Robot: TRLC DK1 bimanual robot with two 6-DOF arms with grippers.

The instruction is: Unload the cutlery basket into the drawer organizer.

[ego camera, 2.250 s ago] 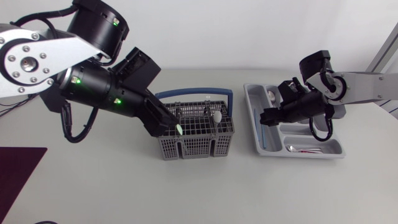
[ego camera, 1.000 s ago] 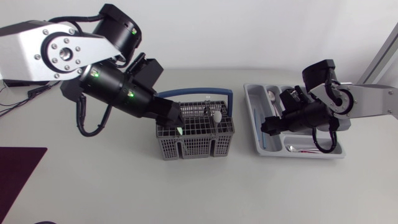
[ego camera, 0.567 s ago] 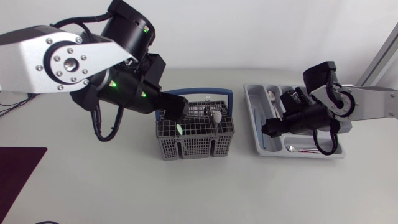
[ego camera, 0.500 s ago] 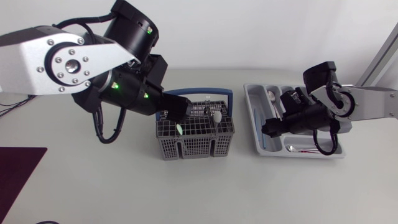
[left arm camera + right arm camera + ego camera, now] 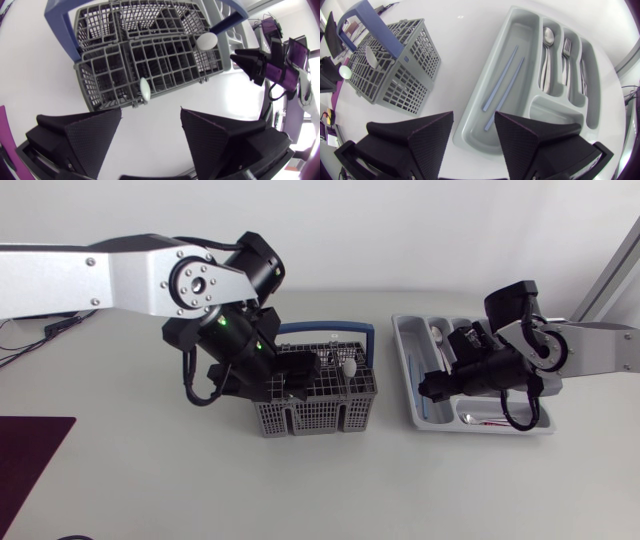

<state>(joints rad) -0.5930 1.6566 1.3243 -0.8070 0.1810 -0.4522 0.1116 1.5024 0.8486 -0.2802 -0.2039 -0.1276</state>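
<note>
The cutlery basket (image 5: pixel 318 402) stands upright near the middle of the table (image 5: pixel 330 490). It is grey mesh, its long axis runs left to right, and its blue handle (image 5: pixel 345 330) arches along the far side. A white rounded utensil head (image 5: pixel 350 366) sticks up from a right-hand cell. In the left wrist view a smaller pale head (image 5: pixel 145 90) rises from a cell near the basket's edge.

The left end effector (image 5: pixel 298 376) hangs over the basket's left half. Its fingers are spread wide and point down at the mesh, with nothing between them.

The drawer organizer (image 5: pixel 412 405) lies to the basket's right. Its long compartments run from the near side to the far side, a little skewed. Two blue chopsticks (image 5: pixel 502 80) lie lengthwise in the compartment nearest the basket. A spoon (image 5: pixel 547 47) and a fork (image 5: pixel 566 55) lie in the next ones, heads toward the far end.

The right end effector (image 5: pixel 432 386) hovers over the organizer's near left part, fingers apart and empty.

The table is pale, matte grey, and a dark purple mat (image 5: pixel 28 455) lies at its left near corner.
</note>
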